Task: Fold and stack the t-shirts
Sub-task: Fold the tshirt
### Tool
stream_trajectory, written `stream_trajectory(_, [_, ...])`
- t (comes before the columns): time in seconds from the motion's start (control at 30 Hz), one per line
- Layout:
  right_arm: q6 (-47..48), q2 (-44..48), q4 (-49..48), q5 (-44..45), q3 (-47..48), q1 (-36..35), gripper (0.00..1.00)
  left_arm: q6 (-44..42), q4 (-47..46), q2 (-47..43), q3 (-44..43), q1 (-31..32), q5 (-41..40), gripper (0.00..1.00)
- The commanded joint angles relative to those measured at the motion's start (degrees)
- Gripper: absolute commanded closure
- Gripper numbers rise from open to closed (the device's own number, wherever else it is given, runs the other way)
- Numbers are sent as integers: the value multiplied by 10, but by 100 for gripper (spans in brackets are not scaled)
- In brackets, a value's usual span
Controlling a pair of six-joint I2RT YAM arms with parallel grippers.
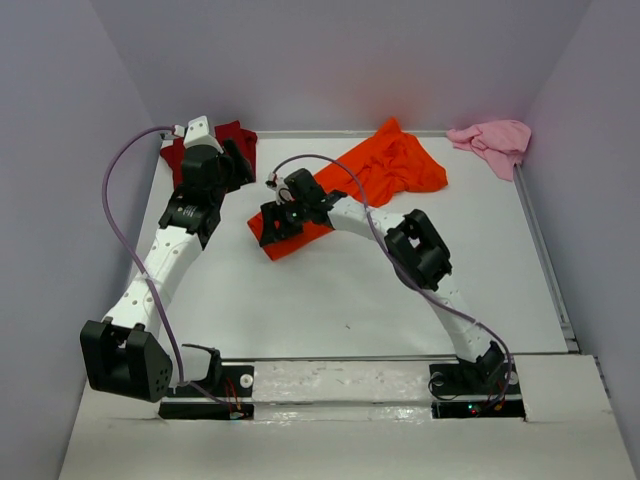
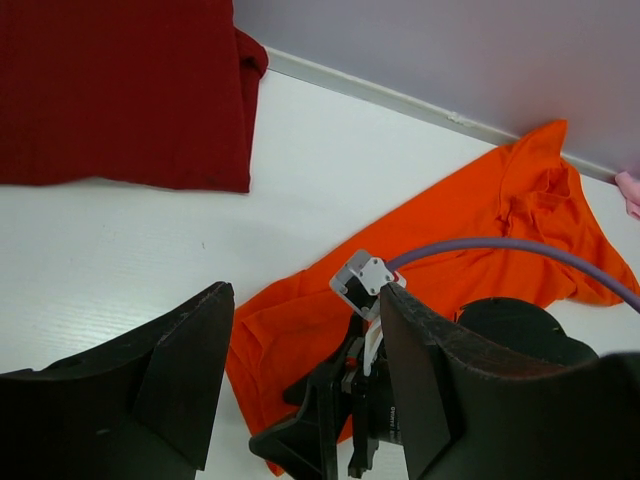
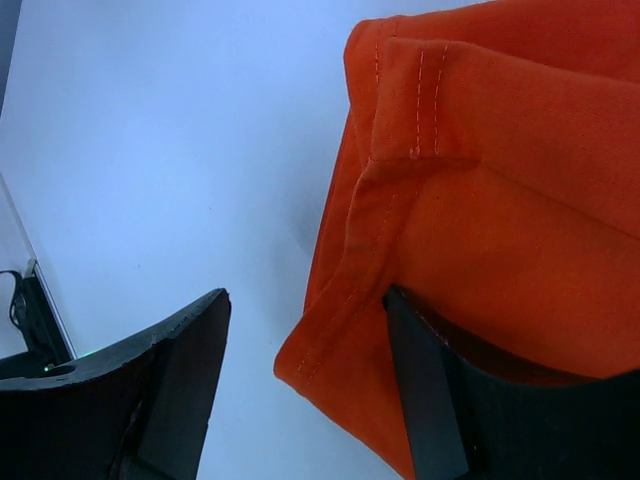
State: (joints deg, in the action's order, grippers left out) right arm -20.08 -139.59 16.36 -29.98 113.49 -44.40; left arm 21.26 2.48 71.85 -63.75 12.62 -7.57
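Observation:
The bright orange t-shirt [image 1: 370,180] lies spread out diagonally across the back middle of the table. My right gripper [image 1: 272,228] is open at its near-left corner. In the right wrist view the hemmed corner [image 3: 350,340] hangs between the open fingers of the right gripper [image 3: 305,300], against the right finger. The dark red t-shirt [image 1: 236,136] lies folded flat at the back left. My left gripper [image 1: 238,162] hovers just in front of it, open and empty [image 2: 300,300]. The pale pink t-shirt [image 1: 495,142] lies crumpled in the back right corner.
The grey walls [image 1: 350,60] enclose the white table [image 1: 350,300] at the back and sides. The left arm's purple cable [image 1: 112,200] loops out to the left. In the left wrist view the right gripper's body [image 2: 350,420] shows on the orange shirt [image 2: 480,230].

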Motion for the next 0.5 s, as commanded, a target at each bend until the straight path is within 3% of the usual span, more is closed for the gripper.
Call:
stream_trajectory(0.0, [-8, 0, -22, -13, -24, -2, 31, -7, -20, -12, 2, -4, 4, 30])
stream_trajectory(0.2, [-21, 90, -28, 1, -154, -8, 32, -8, -20, -11, 0, -5, 4, 30])
stream_trajectory(0.47, [-68, 291, -34, 66, -463, -35, 33, -4, -20, -8, 0, -12, 12, 30])
